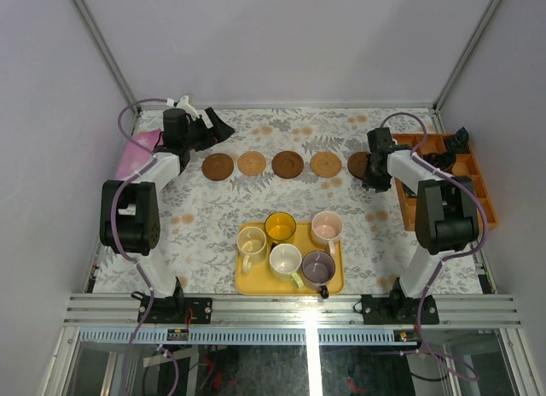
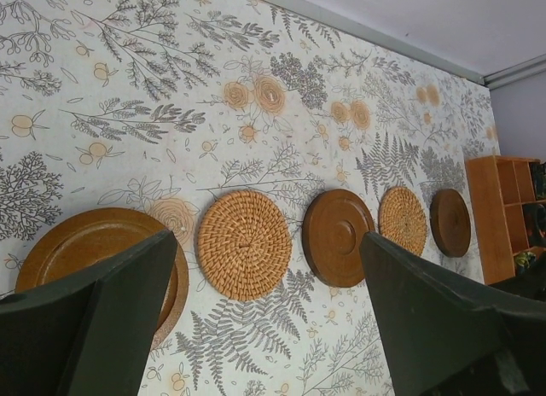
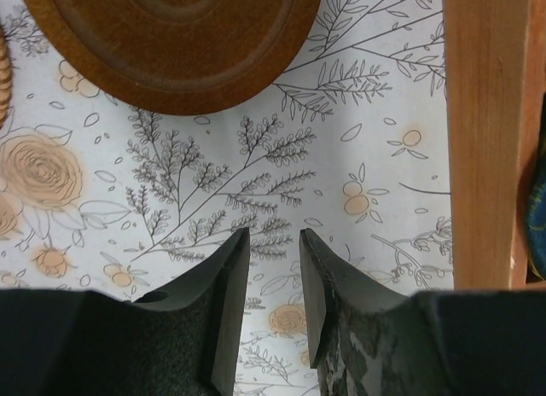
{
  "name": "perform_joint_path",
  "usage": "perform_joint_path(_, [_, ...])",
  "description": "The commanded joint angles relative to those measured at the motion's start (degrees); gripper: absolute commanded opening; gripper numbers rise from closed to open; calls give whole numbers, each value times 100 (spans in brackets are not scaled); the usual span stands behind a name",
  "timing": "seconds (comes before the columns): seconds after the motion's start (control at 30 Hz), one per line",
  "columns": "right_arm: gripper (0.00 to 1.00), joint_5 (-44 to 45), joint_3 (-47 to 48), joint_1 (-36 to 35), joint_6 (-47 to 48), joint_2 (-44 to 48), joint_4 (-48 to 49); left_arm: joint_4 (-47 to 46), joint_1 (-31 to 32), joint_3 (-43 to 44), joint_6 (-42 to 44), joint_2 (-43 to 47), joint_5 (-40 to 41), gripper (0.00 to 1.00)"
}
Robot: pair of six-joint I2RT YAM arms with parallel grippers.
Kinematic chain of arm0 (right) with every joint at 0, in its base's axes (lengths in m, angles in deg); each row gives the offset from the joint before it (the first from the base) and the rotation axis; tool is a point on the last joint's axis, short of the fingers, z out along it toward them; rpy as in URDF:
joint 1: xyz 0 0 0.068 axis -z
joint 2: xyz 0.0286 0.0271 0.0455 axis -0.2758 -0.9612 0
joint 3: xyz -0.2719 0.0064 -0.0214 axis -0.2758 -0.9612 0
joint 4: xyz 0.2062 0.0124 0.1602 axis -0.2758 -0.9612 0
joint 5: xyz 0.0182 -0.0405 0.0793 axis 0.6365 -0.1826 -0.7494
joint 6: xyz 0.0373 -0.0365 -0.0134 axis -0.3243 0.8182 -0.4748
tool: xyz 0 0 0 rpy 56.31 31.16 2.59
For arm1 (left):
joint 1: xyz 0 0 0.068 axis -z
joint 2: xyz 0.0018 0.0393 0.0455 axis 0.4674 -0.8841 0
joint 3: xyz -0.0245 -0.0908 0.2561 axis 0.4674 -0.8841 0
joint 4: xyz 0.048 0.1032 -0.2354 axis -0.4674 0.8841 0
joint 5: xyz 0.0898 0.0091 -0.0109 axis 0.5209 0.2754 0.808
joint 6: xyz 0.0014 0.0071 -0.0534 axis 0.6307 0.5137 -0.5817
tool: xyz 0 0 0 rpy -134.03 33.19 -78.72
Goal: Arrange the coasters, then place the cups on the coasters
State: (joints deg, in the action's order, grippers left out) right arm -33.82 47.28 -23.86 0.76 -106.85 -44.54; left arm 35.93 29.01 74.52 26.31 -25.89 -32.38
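Five coasters lie in a row across the far half of the table: dark (image 1: 218,166), tan (image 1: 252,163), dark (image 1: 287,164), tan (image 1: 326,164) and dark (image 1: 357,164). The left wrist view shows the same row, from a dark coaster (image 2: 94,251) and a woven coaster (image 2: 243,244) onward. My left gripper (image 1: 213,127) (image 2: 269,328) hovers wide open above the row's left end. My right gripper (image 1: 374,181) (image 3: 273,242) sits just near of the rightmost dark coaster (image 3: 171,37), its fingers a narrow gap apart with nothing between them. The yellow (image 1: 280,226), pink (image 1: 327,227), purple (image 1: 318,265), cream (image 1: 285,259) and pale (image 1: 251,241) cups stand on the yellow tray (image 1: 247,285).
An orange compartment tray (image 1: 478,187) (image 3: 478,131) with black objects stands at the right edge, close beside my right gripper. A pink object (image 1: 136,153) lies at the far left behind the left arm. Grey walls close off the table's far side.
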Motion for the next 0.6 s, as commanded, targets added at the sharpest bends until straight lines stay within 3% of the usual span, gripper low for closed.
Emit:
perform_joint_path(0.0, [37, 168, 197, 23, 45, -281, 279, -227, 49, -149, 7, 186, 49, 89])
perform_joint_path(0.57, [37, 149, 539, 370, 61, -877, 465, -128, 72, -192, 165, 218, 297, 90])
